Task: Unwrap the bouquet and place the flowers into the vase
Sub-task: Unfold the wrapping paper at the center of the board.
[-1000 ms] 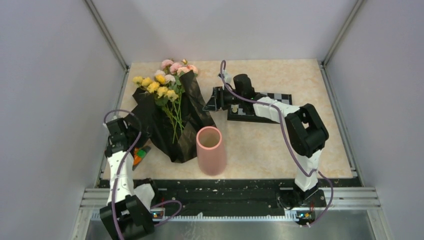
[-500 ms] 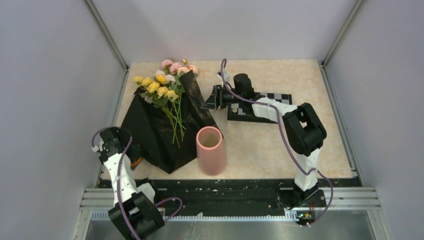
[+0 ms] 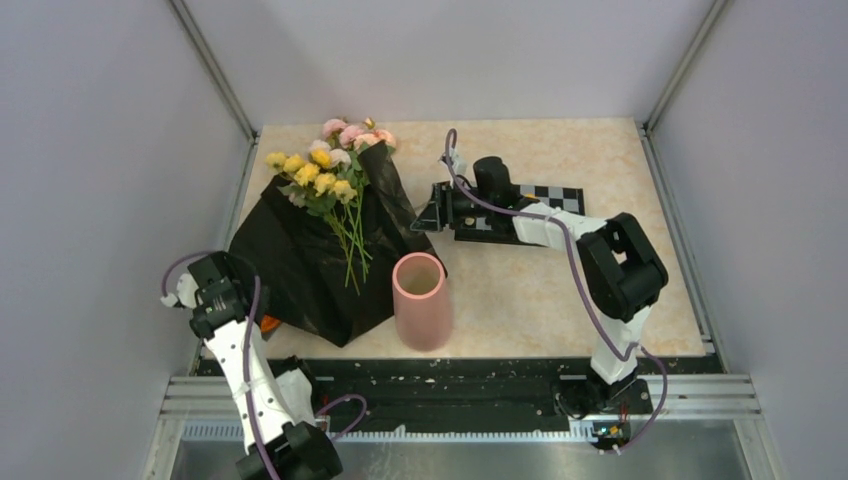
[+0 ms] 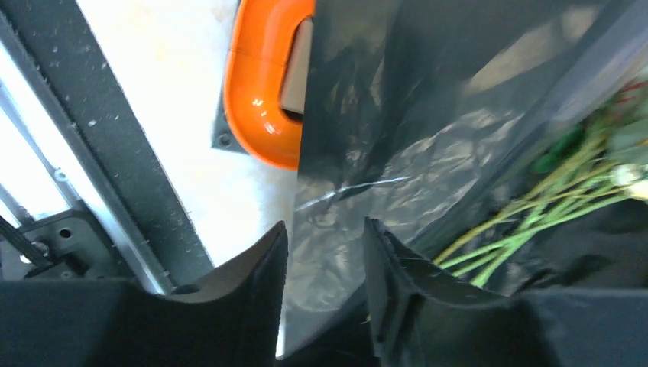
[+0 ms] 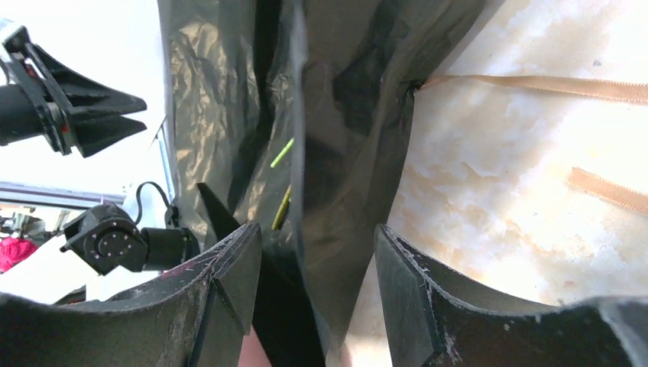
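The bouquet lies at the left of the table, its black wrapping paper (image 3: 300, 265) spread out with raised folds. Yellow and pink flowers (image 3: 318, 178) rest on top, stems (image 4: 527, 222) pointing to the near side. The pink vase (image 3: 420, 300) stands upright just right of the paper's near corner. My left gripper (image 3: 232, 300) (image 4: 325, 225) is at the paper's near-left edge. It is open, with that edge lying loose in the gap. My right gripper (image 3: 425, 215) (image 5: 317, 227) is at the paper's right edge. It is open around a standing fold and does not pinch it.
Loose tan ribbon (image 5: 535, 84) lies on the tabletop right of the paper. An orange curved piece (image 4: 264, 84) on a small base sits half under the paper's near-left edge. A checkered board (image 3: 545, 195) lies under the right arm. A black rail (image 3: 450, 375) runs along the near table edge.
My left arm drew back to the near left, pulling the paper's corner out, then its jaws parted and let go. My right gripper shifted slightly nearer along the paper's right edge.
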You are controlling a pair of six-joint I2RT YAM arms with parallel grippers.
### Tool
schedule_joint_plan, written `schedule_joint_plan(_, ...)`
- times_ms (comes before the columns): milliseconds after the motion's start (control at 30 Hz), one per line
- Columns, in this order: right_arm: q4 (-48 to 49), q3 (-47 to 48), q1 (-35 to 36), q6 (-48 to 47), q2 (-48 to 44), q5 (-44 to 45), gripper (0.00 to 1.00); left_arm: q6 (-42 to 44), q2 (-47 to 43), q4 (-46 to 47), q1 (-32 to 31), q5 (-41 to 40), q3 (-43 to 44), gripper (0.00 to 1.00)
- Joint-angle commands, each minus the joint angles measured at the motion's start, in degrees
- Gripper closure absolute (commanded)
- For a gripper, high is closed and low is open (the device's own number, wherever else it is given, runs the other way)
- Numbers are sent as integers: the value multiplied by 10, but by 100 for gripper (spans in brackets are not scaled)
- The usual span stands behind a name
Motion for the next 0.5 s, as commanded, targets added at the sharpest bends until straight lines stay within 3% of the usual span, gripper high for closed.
schedule_joint_plan(0, -6, -3, 5, -30, -54, 9, 42, 60, -30, 4, 3, -16, 79, 42)
schedule_joint_plan(100, -29, 1, 5, -39, -58, 14, 40, 92, -20, 2, 3, -23, 120, 26)
schedule_joint_plan(300, -40, 2, 5, -43, -67, 21, 39, 201, 15, 69, -21, 27, 165, 21)
schedule_joint_plan(367, -46, 4, 4, -42, -67, 24, 39, 220, 57, 69, -59, 34, 174, 20)
schedule_joint_plan(467, -50, 2, 5, -40, -68, 28, 40, 205, 107, 99, -174, 8, 160, 18)
